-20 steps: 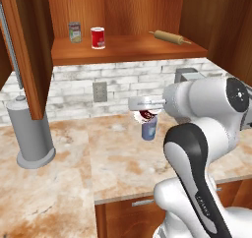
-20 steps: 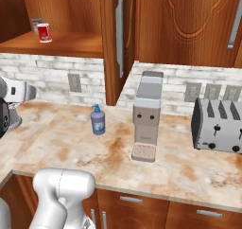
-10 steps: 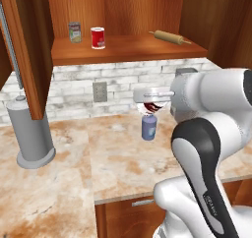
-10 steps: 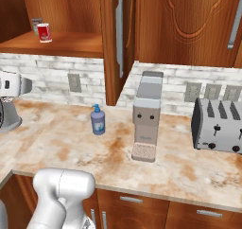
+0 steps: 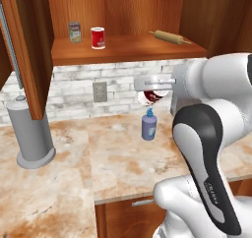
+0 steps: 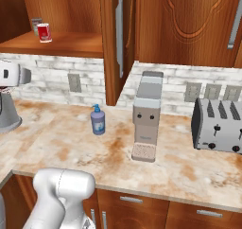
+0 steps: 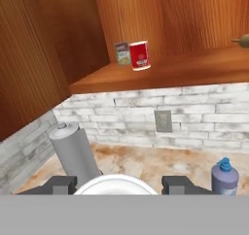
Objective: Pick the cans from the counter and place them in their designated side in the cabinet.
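My gripper is shut on a dark red can with white label bands, held in the air above the counter and just over the blue soap bottle. In the hand view the can's white top sits between my two fingertips. A bright red can stands upright on the left part of the cabinet's shelf, higher than the gripper and to its left. The cabinet is open, its tall door swung out at the left.
A pale greenish can stands beside the bright red one; a rolling pin lies at the shelf's right. On the counter stand a blue soap bottle, a grey cylinder, a coffee machine and a toaster.
My gripper has risen a little with the dark red can in it, lifting clear of the soap bottle toward shelf height. Nothing else has moved.
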Controlling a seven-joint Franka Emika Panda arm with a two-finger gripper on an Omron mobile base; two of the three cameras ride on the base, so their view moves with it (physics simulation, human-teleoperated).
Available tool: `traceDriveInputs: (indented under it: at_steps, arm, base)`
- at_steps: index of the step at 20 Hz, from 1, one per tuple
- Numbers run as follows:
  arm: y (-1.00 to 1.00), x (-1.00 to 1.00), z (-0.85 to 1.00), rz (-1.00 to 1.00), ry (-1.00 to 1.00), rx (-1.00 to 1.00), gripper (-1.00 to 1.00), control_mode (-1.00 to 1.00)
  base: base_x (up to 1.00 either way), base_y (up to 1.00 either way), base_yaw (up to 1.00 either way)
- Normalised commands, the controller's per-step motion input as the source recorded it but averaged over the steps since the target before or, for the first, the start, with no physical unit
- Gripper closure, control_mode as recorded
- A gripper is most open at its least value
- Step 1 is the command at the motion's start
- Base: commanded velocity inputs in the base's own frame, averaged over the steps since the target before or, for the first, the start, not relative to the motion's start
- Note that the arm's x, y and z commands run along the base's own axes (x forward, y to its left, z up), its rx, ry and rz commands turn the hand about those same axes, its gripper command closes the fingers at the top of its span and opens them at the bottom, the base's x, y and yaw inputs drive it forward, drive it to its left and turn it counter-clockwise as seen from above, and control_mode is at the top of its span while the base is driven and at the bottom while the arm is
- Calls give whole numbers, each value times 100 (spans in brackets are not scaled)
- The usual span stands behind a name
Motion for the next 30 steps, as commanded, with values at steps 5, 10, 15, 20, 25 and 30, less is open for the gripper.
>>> traceDriveInputs:
  at_steps: [5,10,15,20,25,30]
  arm:
    - [0,4,23,0,-2,0,100,-100]
    - [0,6,24,0,-4,0,100,-100]
    - [0,15,15,0,-4,0,100,-100]
    - [0,23,8,0,-2,0,100,-100]
    - [0,13,13,0,-2,0,100,-100]
    - [0,4,16,0,-2,1,100,-100]
  base:
    - [0,0,0]
    - [0,0,0]
    - [0,0,0]
    - [0,0,0]
    - [0,0,0]
    - [0,0,0]
